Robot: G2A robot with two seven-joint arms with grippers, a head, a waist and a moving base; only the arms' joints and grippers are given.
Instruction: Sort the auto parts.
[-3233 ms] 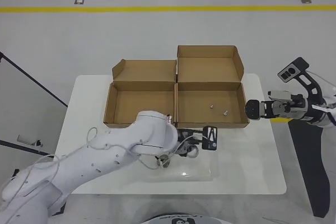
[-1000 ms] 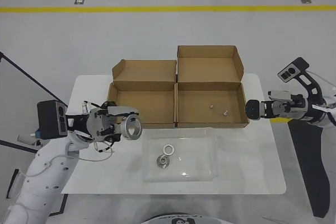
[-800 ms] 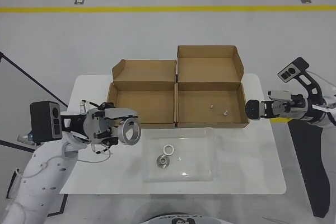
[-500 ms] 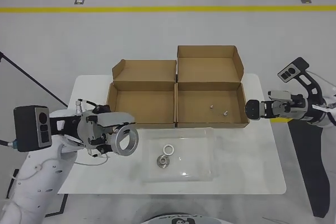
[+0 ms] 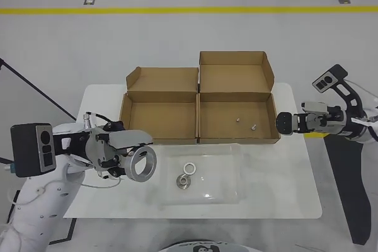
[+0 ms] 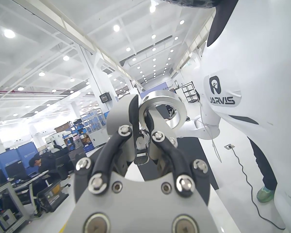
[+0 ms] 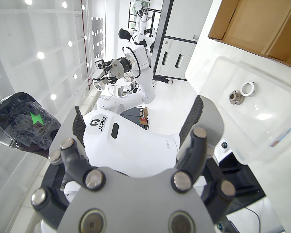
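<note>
Light grey floor (image 5: pixel 176 31) is seen around the white table (image 5: pixel 283 189). A yellow line (image 5: pixel 189 10) is painted across it, well beyond the table's far edge. A dark-framed white cabinet (image 5: pixel 19 120) is placed off the table's left edge. A high white beamed ceiling (image 6: pixel 51 25) is lit by rows of round lamps (image 6: pixel 116 28). Blue racks (image 6: pixel 70 126) are lined up farther off in the hall, with a wire shelf unit (image 6: pixel 188 93). A black cable (image 6: pixel 243 170) is laid over the floor from a floor socket (image 6: pixel 229 146).
</note>
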